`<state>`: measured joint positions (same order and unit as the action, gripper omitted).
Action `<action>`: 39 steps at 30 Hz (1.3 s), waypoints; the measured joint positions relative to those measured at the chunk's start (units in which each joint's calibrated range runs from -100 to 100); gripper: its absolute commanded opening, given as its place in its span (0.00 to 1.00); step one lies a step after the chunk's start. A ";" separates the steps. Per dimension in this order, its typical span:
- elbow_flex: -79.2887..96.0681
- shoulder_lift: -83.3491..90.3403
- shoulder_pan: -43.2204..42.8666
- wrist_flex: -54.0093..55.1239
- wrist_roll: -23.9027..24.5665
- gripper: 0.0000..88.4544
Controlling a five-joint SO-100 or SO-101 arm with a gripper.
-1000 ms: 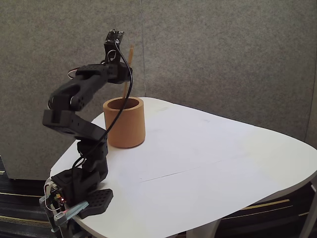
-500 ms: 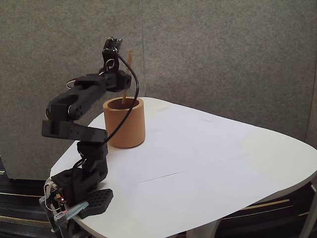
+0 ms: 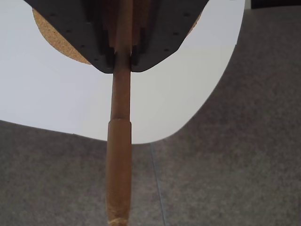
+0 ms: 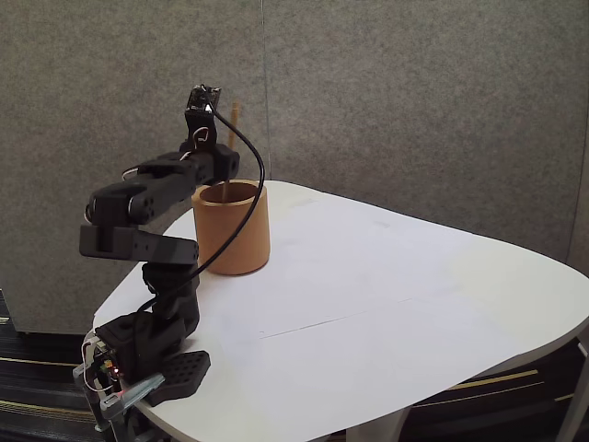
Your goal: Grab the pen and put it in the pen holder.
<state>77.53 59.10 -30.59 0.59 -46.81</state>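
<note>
In the fixed view the black arm (image 4: 138, 207) folds up from its base at the lower left of the frame and reaches over the pen holder (image 4: 231, 230), the wide orange-brown cup standing on the white table (image 4: 386, 304) just left of centre. The hand (image 4: 224, 175) sits right above the cup's rim, and the pen (image 4: 232, 120) pokes up out of it, a thin tan stick nearly upright against the grey wall (image 4: 414, 101); its lower end dips toward the cup's dark inside, though whether the tip touches the bottom cannot be told. A black cable (image 4: 247, 184) loops from the wrist camera down past the front of the cup.

Now the wrist view: the hand (image 3: 123, 63) fills the top of the frame, its two dark fingers (image 3: 89, 42) pressed in on either side of the pen (image 3: 120, 155), gripping it tight. The wooden shaft runs straight down the middle of the picture to the bottom edge. A cork-textured sliver of the pen holder (image 3: 54, 40) peeks out at the upper left behind the fingers, with the table (image 3: 51, 94) beneath and the grey wall beyond its curved edge.
</note>
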 measured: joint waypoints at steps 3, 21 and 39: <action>2.17 0.00 -0.15 3.14 0.00 0.01; 21.93 16.93 0.07 9.24 0.00 0.01; 22.11 19.64 -1.25 1.78 0.00 0.01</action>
<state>99.64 78.75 -31.84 2.37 -46.81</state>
